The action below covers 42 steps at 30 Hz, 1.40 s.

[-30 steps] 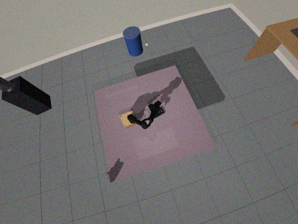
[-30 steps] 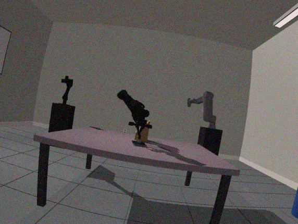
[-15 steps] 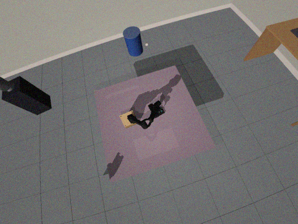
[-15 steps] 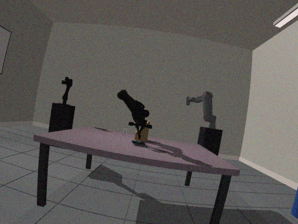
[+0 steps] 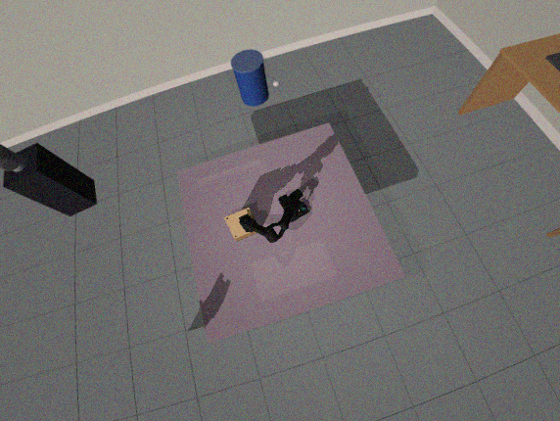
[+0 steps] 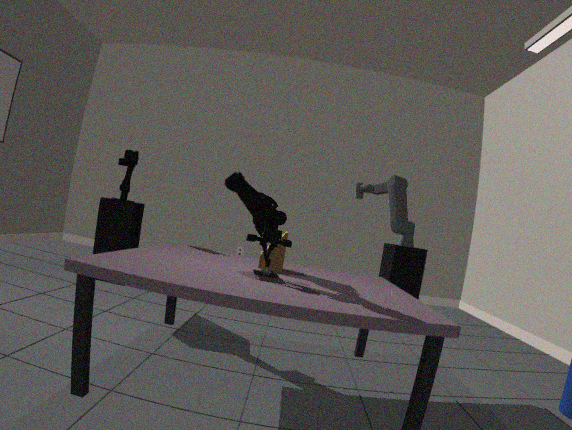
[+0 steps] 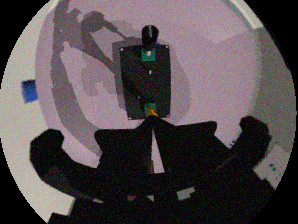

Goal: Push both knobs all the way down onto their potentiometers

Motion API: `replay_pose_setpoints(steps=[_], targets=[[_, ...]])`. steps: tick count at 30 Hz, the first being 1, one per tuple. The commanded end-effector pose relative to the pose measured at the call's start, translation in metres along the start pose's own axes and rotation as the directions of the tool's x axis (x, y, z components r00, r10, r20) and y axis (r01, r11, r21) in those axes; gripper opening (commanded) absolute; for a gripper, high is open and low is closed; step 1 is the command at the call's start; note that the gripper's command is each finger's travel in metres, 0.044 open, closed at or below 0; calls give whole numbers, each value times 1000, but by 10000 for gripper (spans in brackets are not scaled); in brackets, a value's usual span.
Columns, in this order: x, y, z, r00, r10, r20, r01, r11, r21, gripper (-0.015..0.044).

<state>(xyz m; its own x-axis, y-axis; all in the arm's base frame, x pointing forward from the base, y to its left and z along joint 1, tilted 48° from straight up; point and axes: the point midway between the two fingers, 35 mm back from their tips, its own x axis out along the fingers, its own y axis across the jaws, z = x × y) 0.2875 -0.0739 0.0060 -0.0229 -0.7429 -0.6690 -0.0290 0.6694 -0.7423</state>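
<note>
The dark circuit board [image 7: 148,83] [image 6: 264,274] lies on the purple table [image 5: 303,274] [image 6: 175,275] [image 7: 213,50]. In the wrist view a black knob [image 7: 150,31] stands at the board's far end, past a green potentiometer [image 7: 148,56]. A second green potentiometer [image 7: 150,108] sits at the near end, with a small orange part right at my fingertips. My gripper [image 7: 152,117] [image 6: 267,261] [image 5: 247,222] is shut with nothing between the fingers. It points down over the near end of the board. I cannot tell whether the tips touch it.
A tan block [image 5: 237,226] [image 6: 276,257] stands on the table just behind the gripper. On the floor are a blue cylinder [image 5: 250,77], a black pedestal [image 5: 49,178] [image 6: 118,222] and a grey arm on a second pedestal [image 6: 397,205]. A wooden table [image 5: 519,69] stands at the far right.
</note>
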Motion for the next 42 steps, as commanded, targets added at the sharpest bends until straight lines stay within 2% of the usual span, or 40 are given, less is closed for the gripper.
replay_pose_setpoints(steps=[1,22,37,42], targets=[[5,-1,1,1000,-2,-6,2,1000,10,0],[5,-1,1,1000,-2,-6,2,1000,10,0],[-16,-1,1,1000,-1,-6,1,1000,10,0],[-12,-1,0,1000,-6,-10,6,1000,5,131]])
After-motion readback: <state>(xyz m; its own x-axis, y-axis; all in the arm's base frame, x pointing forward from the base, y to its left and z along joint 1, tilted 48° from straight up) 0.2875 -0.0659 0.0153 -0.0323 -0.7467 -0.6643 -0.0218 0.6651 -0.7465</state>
